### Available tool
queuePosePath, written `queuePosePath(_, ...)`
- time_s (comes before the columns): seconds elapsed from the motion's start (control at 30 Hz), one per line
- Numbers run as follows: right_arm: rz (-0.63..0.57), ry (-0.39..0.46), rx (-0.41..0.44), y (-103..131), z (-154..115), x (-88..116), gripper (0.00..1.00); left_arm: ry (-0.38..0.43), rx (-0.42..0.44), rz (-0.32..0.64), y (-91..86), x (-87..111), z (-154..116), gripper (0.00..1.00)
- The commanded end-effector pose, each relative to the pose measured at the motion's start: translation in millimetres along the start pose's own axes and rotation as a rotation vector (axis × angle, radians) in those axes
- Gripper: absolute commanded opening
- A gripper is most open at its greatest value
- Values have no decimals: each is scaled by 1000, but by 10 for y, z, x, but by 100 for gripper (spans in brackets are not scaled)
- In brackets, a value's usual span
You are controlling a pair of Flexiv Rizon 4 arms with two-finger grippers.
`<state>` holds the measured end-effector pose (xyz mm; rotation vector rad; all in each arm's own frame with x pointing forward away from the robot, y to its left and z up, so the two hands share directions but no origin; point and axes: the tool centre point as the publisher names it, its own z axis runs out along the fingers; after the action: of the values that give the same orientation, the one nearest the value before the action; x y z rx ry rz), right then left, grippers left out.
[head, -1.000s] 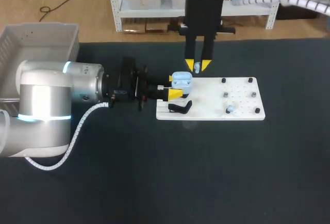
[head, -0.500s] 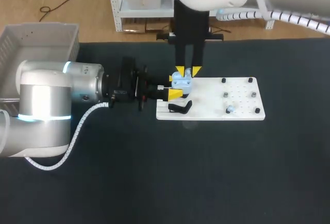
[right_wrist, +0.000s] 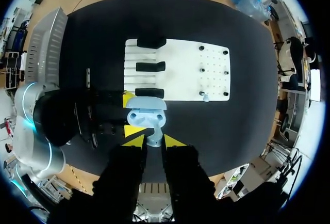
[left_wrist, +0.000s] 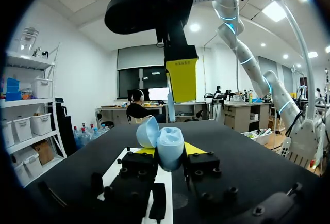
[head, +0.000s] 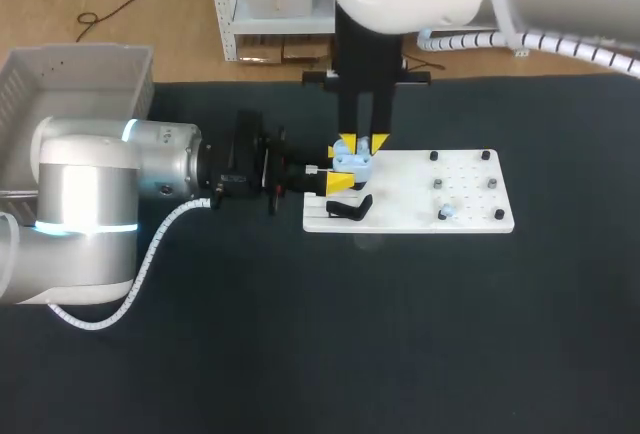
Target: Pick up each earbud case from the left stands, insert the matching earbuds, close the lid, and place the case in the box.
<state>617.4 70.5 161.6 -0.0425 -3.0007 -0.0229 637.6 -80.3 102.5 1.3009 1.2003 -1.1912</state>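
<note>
Left arm enters from the left and lies low over the table (head: 420, 334). The left gripper (head: 340, 166) pinches the case (head: 353, 162) from two sides, one yellow tip on each flank. The case is light blue and sits in the gripper at the left edge of the board (head: 470, 199), above the black stands (right_wrist: 150, 67). The left wrist view shows its lid (left_wrist: 147, 131) open and tipped back, with the body (left_wrist: 170, 149) upright between the fingers.

Right arm comes in from the far side and points straight down. The right gripper (head: 362, 143) stands directly over the open case. Its fingers are drawn close together and pinch a pale blue earbud (right_wrist: 153, 140) between the yellow tips. In the right wrist view, the earbud is at the case's near edge, just beside its two cavities. Whether the earbud touches the case cannot be told.

The board is white and lies flat on the table, with three black stands at its left end and small pegs at its right. The other earbud (head: 447, 212) sits among the pegs, well apart from the case.

The box (head: 75, 74) is a grey bin at the table's far left corner, behind the left arm.
</note>
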Motion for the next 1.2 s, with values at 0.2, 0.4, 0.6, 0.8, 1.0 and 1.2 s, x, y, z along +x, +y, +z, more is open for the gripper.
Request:
queuePosePath(0.2, 3, 16, 10, 32, 45, -26, 0, -1, 2, 0, 8, 6, -1, 0)
queuePosePath(0.4, 3, 27, 16, 33, 70, -26, 0, -1, 2, 0, 8, 6, -1, 0)
queuePosePath(0.6, 4, 31, 16, 31, 90, -34, 0, -1, 2, 0, 8, 6, -1, 0)
queuePosePath(0.8, 6, 36, 22, 19, 114, -63, 0, -1, 2, 0, 8, 6, -1, 0)
queuePosePath(1.0, 10, 35, 30, 10, 117, -82, 0, -1, 2, 0, 8, 6, -1, 0)
queuePosePath(1.2, 16, 39, 40, -4, 135, -99, 0, -1, 2, 0, 8, 6, -1, 0)
